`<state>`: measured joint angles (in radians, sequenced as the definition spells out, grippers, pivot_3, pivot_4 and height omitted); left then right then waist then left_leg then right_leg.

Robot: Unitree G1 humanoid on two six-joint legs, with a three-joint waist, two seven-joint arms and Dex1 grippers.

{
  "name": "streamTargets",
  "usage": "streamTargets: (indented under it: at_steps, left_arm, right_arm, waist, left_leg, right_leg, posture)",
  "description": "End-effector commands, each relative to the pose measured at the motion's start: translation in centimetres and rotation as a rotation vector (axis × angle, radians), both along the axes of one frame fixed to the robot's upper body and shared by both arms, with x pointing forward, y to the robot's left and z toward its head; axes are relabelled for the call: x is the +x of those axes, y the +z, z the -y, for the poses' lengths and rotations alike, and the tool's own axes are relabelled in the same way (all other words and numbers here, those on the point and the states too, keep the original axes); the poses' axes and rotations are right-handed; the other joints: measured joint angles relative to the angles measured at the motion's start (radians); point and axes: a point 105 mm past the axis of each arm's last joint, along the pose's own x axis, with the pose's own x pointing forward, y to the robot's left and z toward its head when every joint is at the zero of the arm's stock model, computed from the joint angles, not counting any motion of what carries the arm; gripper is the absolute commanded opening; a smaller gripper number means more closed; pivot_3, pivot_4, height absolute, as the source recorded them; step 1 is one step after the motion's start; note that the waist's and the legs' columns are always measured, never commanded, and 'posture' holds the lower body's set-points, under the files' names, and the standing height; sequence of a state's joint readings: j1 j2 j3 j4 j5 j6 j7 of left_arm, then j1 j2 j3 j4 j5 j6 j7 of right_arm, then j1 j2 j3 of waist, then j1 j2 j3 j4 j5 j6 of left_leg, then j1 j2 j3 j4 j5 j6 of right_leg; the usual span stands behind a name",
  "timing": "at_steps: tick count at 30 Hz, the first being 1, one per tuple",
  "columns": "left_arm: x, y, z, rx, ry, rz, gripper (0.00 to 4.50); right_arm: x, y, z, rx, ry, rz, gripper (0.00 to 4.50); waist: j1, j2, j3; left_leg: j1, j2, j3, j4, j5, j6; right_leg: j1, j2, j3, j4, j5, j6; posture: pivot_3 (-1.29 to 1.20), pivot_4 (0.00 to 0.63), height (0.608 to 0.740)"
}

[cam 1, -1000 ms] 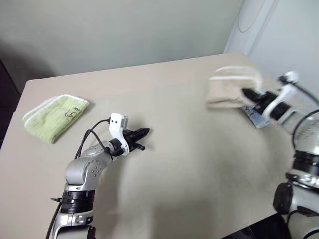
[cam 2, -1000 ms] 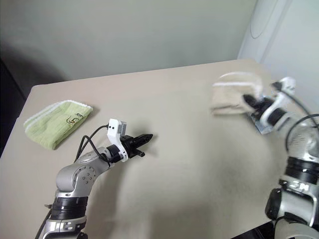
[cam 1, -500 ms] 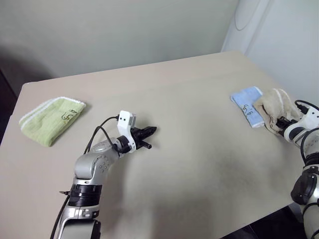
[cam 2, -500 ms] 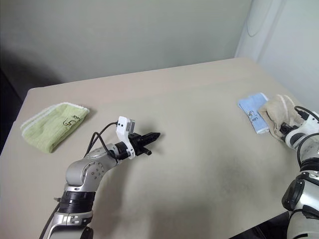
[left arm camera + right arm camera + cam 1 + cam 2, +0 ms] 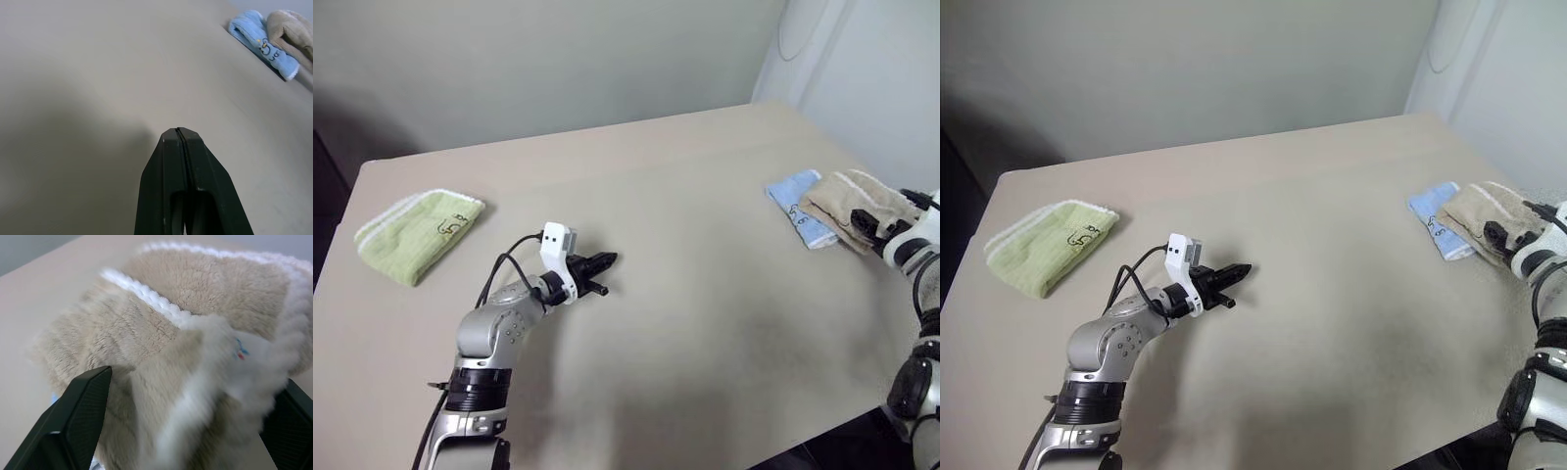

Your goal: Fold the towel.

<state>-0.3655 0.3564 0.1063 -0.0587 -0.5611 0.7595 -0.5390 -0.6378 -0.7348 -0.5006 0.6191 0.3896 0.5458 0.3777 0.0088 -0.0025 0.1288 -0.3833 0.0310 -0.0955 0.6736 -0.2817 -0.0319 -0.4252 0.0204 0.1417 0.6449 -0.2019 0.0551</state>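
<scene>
The towel [image 5: 1491, 217] is seen lying as a folded bundle at the table's [image 5: 1332, 323] far right edge, overlapping the light blue towel [image 5: 1437, 220], with its white edging turned up in the right wrist view. The right gripper [image 5: 181, 431] is spread wide around it, both fingers [image 5: 80, 418] clear of the pile (so nothing is being pinched), while the left gripper [image 5: 600, 262] is held shut and empty over bare table near the middle, well apart from a green towel [image 5: 416, 232] at the far left. The folding is judged essentially done, with only the arm's withdrawal left.
</scene>
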Motion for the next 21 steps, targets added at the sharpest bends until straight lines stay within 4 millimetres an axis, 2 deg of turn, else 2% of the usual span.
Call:
streamTargets:
  at_steps: [1,5,8,11,16,21]
  left_arm:
    - [0.1,1.2,-0.1,-0.007,0.001,0.055,0.0]
    - [0.4,1.2,-0.7,0.0,0.029,0.058,0.0]
    - [1.2,1.2,-0.9,0.025,0.048,0.067,0.0]
    - [1.7,1.2,-1.2,0.039,0.068,0.075,0.0]
    - [2.3,1.1,-1.9,0.053,0.114,0.083,0.0]
    - [2.4,1.1,-2.0,0.055,0.117,0.085,0.0]
  right_arm:
    - [-0.4,2.4,0.1,-0.047,0.001,0.06,4.46]
    - [-2.0,2.2,0.5,-0.142,-0.006,0.028,4.46]
    - [-3.7,1.6,1.5,-0.204,-0.054,-0.001,4.46]
    - [-4.6,1.8,2.4,-0.239,-0.108,-0.006,4.46]
    - [-5.0,2.4,2.8,-0.324,-0.158,0.007,4.46]
    - [-5.1,2.5,2.8,-0.335,-0.163,0.009,4.46]
  waist:
    - [0.0,0.0,0.0]
    - [0.004,0.0,0.0]
    - [0.008,0.0,0.0]
    - [0.006,0.0,0.0]
    - [0.002,0.0,0.0]
    - [0.001,0.0,0.0]
  left_leg:
    - [0.0,0.0,0.001,0.0,0.0,0.0]
    - [0.0,0.0,0.001,0.002,0.0,0.001]
    - [0.0,0.0,0.0,0.002,0.0,0.001]
    - [0.0,0.0,0.001,0.002,0.0,0.001]
    - [0.0,-0.001,0.002,0.004,-0.001,0.002]
    - [0.0,-0.001,0.002,0.004,-0.002,0.003]
  right_leg:
    - [0.0,0.0,0.0,0.0,0.0,0.0]
    - [0.001,0.0,0.0,0.0,0.0,0.0]
    - [0.002,0.0,0.0,-0.001,0.0,0.0]
    - [0.002,0.0,0.0,-0.001,0.0,0.0]
    - [0.002,0.0,0.0,-0.001,0.001,0.002]
    - [0.002,0.0,0.0,-0.001,0.0,0.003]
  posture:
    - [0.0,0.15,0.74]
    - [0.0,0.15,0.74]
    - [0.0,0.15,0.74]
    - [0.0,0.15,0.74]
    - [0.0,0.15,0.74]
    - [0.0,0.15,0.74]
